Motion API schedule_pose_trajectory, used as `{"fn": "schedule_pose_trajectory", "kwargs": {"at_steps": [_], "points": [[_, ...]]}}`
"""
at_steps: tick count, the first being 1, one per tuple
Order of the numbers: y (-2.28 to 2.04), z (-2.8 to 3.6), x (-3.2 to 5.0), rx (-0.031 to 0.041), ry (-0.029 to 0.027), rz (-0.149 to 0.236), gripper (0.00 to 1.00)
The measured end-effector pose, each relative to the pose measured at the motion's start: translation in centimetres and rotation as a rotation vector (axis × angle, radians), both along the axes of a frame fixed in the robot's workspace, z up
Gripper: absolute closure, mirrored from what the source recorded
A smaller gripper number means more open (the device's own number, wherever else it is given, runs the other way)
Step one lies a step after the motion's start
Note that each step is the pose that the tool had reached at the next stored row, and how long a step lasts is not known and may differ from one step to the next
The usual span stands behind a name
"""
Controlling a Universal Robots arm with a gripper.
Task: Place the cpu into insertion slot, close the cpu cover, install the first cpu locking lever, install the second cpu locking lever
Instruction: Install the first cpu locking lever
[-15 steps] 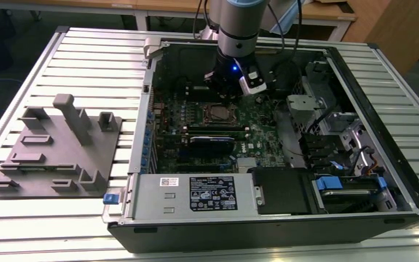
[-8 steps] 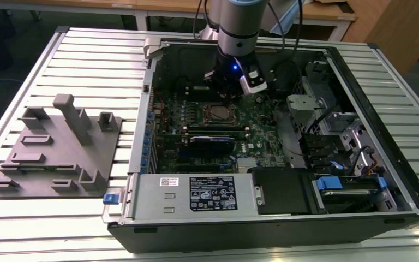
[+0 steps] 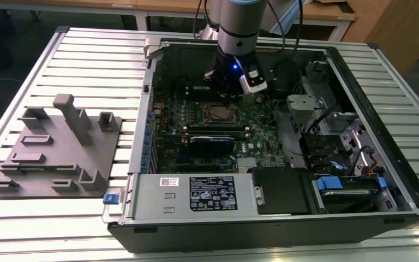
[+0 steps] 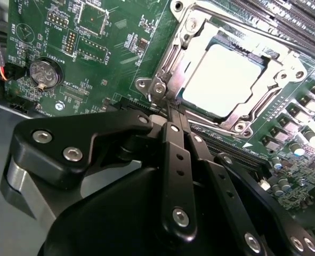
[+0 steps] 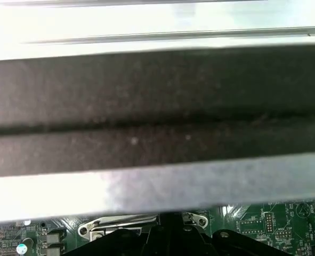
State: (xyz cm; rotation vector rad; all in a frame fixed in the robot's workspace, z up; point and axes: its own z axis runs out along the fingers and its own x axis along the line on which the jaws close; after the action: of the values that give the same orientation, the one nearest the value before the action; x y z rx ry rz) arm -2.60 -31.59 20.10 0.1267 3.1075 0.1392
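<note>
With the cpu (image 4: 225, 74) seated under the cpu cover (image 4: 200, 33), the gripper (image 4: 170, 109) — jaws together beside the cover's corner — faces thin, springy metal, best pressed at its rim.

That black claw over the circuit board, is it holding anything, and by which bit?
Nothing seems held. The gripper has its fingers pressed together at the corner of the cpu cover, which lies closed over the cpu.

Ribbed metal table (image 3: 42, 60), wooden desks (image 3: 326, 13) behind, dark floor (image 3: 6, 33), wooden panel (image 3: 395, 27) beside.
</note>
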Motion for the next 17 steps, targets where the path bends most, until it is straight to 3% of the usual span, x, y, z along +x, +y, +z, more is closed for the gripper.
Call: {"fn": "schedule_pose_trajectory", "kwargs": {"at_steps": [14, 17], "points": [[0.05, -0.19, 0.01, -0.0063, -0.0002, 0.000, 0.89], [0.07, -0.20, 0.01, -0.0127, -0.0001, 0.000, 0.89]]}}
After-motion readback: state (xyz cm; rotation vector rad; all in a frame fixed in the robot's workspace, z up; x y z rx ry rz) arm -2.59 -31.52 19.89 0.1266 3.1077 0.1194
